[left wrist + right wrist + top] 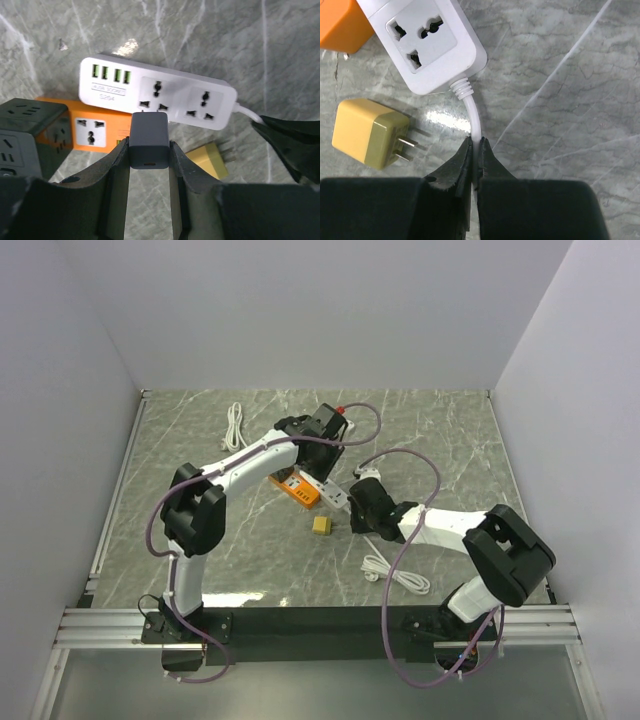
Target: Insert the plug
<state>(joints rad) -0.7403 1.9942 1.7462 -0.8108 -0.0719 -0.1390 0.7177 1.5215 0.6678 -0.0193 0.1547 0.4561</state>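
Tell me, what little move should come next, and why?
Probably lower the left gripper so the grey charger it holds reaches the white power strip. Its prongs hang just short of a socket, and the right gripper pinches the strip's cord, steadying it.

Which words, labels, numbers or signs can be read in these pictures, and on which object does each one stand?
White power strip: a small printed label under its green USB ports, two lines, too blurred to read for certain.
Orange power strip: no text visible.
Grey charger held in the left tool: no text visible.
Yellow charger: no text visible.
No other writing appears in any view.
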